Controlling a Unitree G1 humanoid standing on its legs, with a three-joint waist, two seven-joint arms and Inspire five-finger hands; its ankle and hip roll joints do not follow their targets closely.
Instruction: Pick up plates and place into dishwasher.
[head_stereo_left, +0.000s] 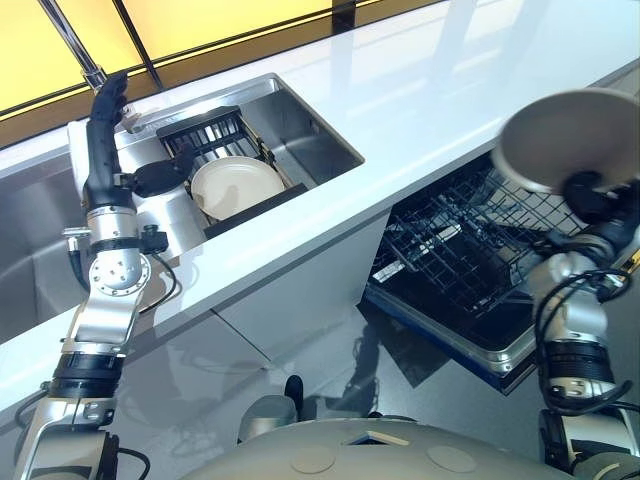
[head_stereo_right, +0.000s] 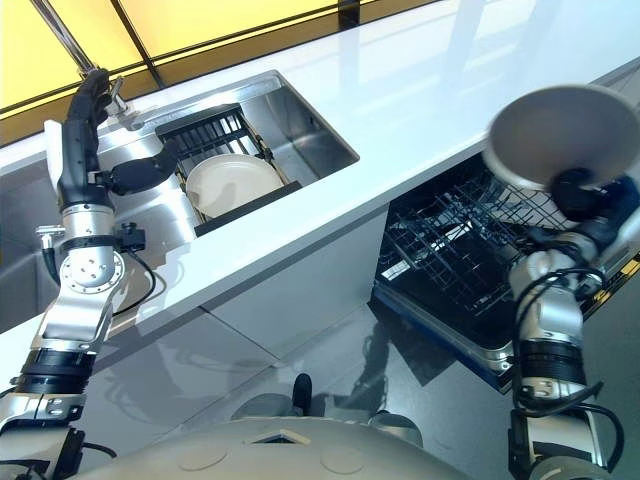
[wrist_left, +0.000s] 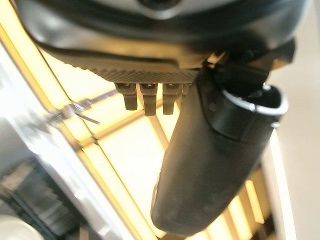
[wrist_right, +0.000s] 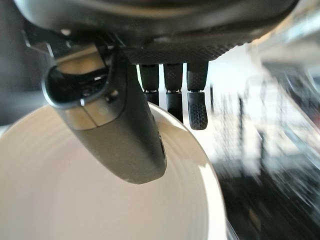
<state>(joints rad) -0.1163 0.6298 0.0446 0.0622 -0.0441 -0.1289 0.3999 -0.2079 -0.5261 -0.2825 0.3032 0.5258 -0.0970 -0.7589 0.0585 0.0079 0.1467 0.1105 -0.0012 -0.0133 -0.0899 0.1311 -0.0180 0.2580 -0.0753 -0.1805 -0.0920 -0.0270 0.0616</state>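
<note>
My right hand (head_stereo_left: 592, 195) holds a cream plate (head_stereo_left: 568, 135) up in the air above the open dishwasher's wire rack (head_stereo_left: 470, 250). The right wrist view has the thumb (wrist_right: 120, 135) pressed on the plate's face (wrist_right: 75, 200) and the fingers (wrist_right: 195, 100) behind its rim. A second cream plate (head_stereo_left: 236, 186) leans in the black rack (head_stereo_left: 215, 135) inside the steel sink (head_stereo_left: 310, 130). My left hand (head_stereo_left: 103, 120) is raised over the sink's left side with fingers straight, holding nothing; its thumb (wrist_left: 210, 165) sticks out in the left wrist view.
A white counter (head_stereo_left: 420, 90) runs from the sink to the right, above the dishwasher. The dishwasher door (head_stereo_left: 470, 340) is folded down, jutting into the floor space. A tap (head_stereo_left: 90, 60) stands behind the sink by my left hand.
</note>
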